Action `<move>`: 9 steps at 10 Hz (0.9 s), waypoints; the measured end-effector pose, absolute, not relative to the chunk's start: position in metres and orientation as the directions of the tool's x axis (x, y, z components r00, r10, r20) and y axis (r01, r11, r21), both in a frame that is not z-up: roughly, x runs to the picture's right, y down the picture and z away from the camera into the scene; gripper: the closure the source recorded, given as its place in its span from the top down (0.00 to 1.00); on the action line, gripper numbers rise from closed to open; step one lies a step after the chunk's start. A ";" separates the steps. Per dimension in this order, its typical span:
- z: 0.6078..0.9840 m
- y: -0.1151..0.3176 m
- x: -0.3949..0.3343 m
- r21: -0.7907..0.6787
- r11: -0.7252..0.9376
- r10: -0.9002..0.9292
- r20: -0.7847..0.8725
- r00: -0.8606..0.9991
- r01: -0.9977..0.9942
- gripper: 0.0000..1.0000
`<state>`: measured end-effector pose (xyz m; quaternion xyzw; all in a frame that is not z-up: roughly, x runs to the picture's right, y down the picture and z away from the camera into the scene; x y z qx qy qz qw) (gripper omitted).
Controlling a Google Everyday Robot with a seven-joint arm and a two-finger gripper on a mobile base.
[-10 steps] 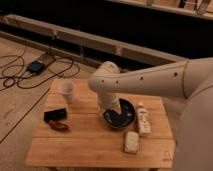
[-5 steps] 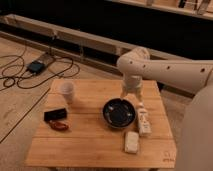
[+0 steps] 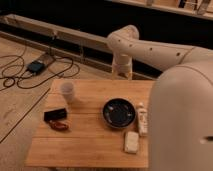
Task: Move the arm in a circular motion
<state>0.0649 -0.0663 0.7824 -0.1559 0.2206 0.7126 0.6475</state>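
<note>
Reading from the left, you find the cup (image 3: 67, 91) well left of the gripper (image 3: 121, 71) and the bowl (image 3: 119, 112) on its near side. The gripper hangs past the table (image 3: 90, 145), whether wide or narrow you cannot tell, beneath the arm (image 3: 155, 50), raised probably to circle clear.

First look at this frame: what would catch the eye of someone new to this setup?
The cream-white arm dominates, sweeping from the right foreground to an elbow above the far edge of the wooden table, its gripper hanging at that edge. On the table, a dark bowl sits centre-right, with a white cup farther left.
</note>
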 end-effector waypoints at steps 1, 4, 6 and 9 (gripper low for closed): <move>0.786 -0.077 0.036 0.079 -0.027 0.862 -0.502 -0.063 -0.996 0.65; 0.787 -0.079 -0.059 -0.037 0.124 0.861 -0.493 0.126 -0.992 0.65; 0.781 -0.057 -0.105 -0.105 0.215 0.835 -0.496 0.239 -0.971 0.65; 0.755 0.004 -0.144 -0.206 0.322 0.772 -0.508 0.382 -0.924 0.65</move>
